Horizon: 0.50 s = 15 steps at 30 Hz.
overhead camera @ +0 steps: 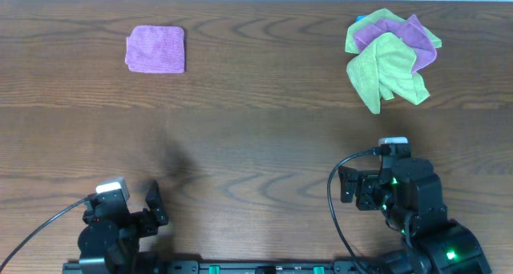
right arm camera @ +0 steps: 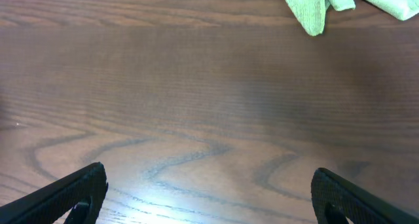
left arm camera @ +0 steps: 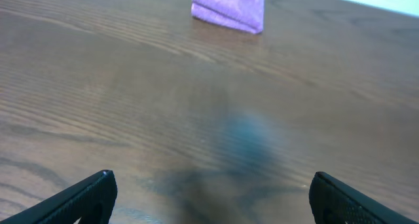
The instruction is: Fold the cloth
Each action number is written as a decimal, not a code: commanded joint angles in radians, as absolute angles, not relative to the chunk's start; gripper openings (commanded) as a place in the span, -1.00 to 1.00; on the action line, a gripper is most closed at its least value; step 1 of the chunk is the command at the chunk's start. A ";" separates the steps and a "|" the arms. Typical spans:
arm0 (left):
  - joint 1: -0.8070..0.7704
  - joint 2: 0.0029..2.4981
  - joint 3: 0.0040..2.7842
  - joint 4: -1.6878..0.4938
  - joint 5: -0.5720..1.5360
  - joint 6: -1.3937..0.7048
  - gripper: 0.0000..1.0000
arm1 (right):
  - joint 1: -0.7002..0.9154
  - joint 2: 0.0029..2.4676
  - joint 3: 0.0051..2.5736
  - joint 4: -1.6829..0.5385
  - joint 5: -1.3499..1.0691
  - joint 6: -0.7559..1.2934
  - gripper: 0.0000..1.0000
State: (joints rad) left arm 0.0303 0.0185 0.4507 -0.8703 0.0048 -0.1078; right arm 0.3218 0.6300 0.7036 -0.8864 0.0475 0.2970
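A folded purple cloth [overhead camera: 155, 49] lies at the far left of the table; it also shows at the top of the left wrist view [left arm camera: 228, 9]. A crumpled pile of green and purple cloths [overhead camera: 390, 59] lies at the far right; a green corner of it [right arm camera: 314, 6] shows in the right wrist view. My left gripper [overhead camera: 152, 200] is open and empty near the front left edge, with bare wood between its fingers [left arm camera: 213, 194]. My right gripper [overhead camera: 349, 186] is open and empty near the front right, well short of the pile, over bare wood [right arm camera: 209, 191].
The wooden table [overhead camera: 256, 130] spans the whole view. Black cables [overhead camera: 333, 218] run from both wrists back toward the front and left edges.
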 commanded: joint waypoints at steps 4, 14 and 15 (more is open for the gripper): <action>0.000 0.003 0.398 -0.863 -0.072 -0.074 0.90 | 0.313 0.627 0.704 -0.887 0.048 0.307 0.99; -0.010 0.003 0.305 -0.863 -0.119 -0.074 0.90 | 0.313 0.627 0.704 -0.887 0.048 0.307 0.99; -0.010 0.003 0.297 -0.863 -0.119 -0.074 0.90 | 0.313 0.627 0.704 -0.887 0.048 0.307 0.99</action>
State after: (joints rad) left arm -0.0051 0.0120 0.3183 -0.8635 -0.0944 -0.0910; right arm 0.3218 0.6300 0.7036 -0.8864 0.0475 0.2970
